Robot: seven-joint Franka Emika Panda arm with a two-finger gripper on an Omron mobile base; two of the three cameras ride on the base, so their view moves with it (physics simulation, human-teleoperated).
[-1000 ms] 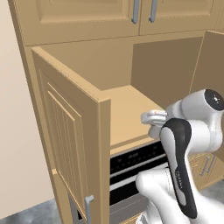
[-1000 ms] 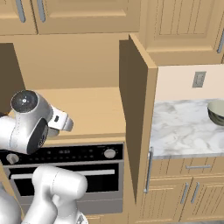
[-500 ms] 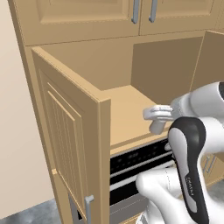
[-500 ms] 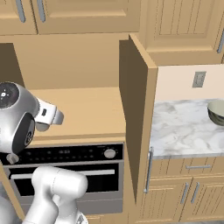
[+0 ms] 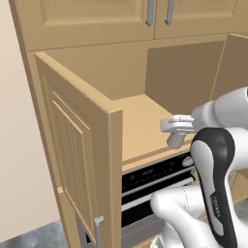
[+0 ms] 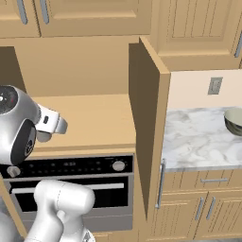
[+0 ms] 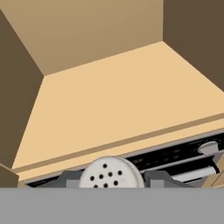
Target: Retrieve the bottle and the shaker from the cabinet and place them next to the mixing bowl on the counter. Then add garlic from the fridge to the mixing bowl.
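Gripping round perforated-top shaker [image 7: 110, 173], hand [image 7: 111, 178] clamped.

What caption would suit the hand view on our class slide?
Gripper shut on the shaker, at the front edge of the cabinet shelf above the oven.

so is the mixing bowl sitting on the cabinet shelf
No, the mixing bowl stands on the marble counter, to the right of the cabinet and outside its open door.
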